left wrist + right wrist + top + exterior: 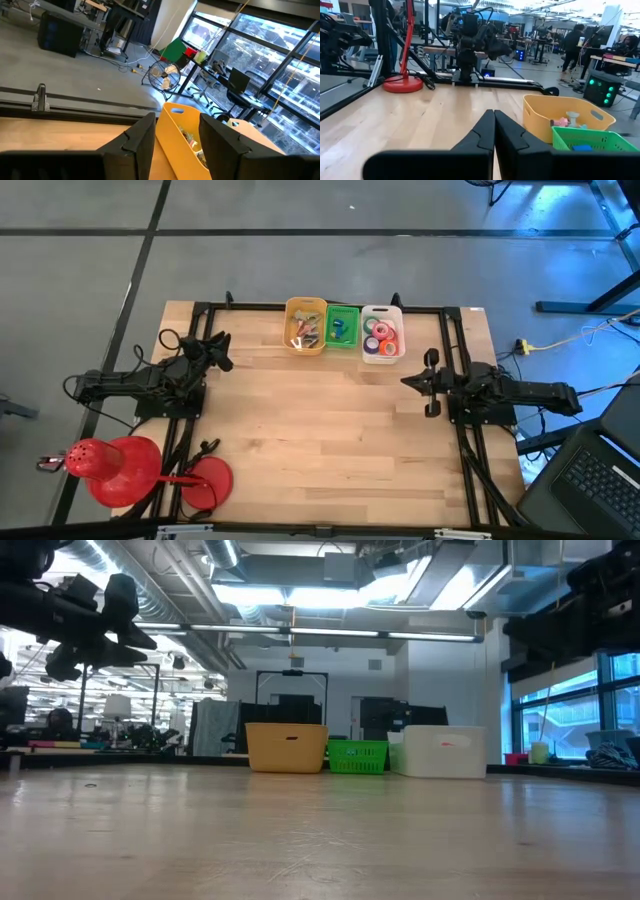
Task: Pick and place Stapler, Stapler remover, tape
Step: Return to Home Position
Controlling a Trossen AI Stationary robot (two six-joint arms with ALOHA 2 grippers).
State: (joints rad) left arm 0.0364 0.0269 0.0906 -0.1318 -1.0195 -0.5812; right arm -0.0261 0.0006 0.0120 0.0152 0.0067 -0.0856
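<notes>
High view: tape [381, 336] lies well apart from fingers [414, 380].

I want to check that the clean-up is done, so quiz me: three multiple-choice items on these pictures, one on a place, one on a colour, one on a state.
1. Where is the tape?
A in the white bin
B on the floor
C on a chair

2. What colour is the middle bin?
A blue
B green
C black

3. How is the right gripper?
A open
B shut on a stapler
C shut, empty

Answers:
1 A: the high view shows the coloured rolls lying inside it.
2 B: the low view shows it green, between the two others.
3 C: its wrist view shows it closed tight with nothing held.
</notes>
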